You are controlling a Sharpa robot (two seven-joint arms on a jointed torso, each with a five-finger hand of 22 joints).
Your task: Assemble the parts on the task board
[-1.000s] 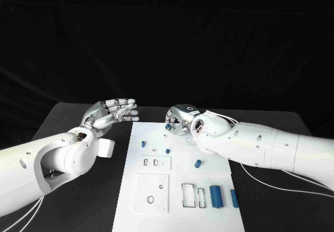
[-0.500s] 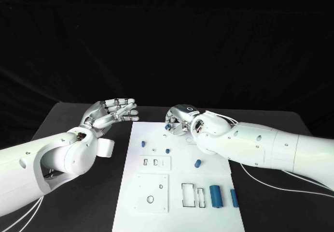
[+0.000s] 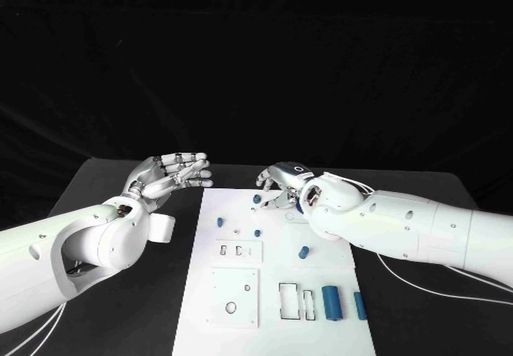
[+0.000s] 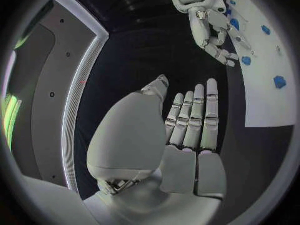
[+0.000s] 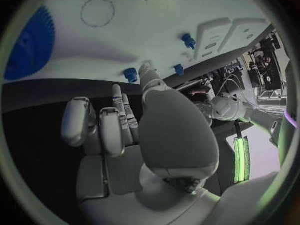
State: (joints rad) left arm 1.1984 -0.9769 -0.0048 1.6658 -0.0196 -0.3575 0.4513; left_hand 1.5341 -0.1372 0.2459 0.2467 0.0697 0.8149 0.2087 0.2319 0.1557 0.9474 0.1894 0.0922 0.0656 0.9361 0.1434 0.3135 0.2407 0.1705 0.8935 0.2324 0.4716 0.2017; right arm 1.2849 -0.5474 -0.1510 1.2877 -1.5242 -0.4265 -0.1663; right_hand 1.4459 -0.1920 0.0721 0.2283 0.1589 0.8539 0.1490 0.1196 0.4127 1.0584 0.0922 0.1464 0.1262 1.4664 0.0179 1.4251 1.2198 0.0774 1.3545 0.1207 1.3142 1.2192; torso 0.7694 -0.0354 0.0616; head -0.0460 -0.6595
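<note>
Two white arms reach in over the black desk, one from each side of the white task board that lies in the middle. The left hand hangs above the desk just left of the board's far left corner, palm sideways, fingers straight and a little apart, with nothing in it; the left wrist view shows the same flat, empty hand. The right hand is over the far end of the board, fingers pointing down and left toward a small blue part that lies there just beside the fingertips. From the head view I cannot tell whether the fingertips touch that part. In the right wrist view the right hand has two fingers curled in and the other two extended, holding nothing, with a small blue part close to the thumb tip.

More blue parts lie on the board: one peg near the left edge, a tiny one beside it toward the middle, and a rounded one further right. Near the right corner closest to the robot, a larger blue cylinder and a thinner blue piece lie side by side, just right of two rectangular cut-outs.
</note>
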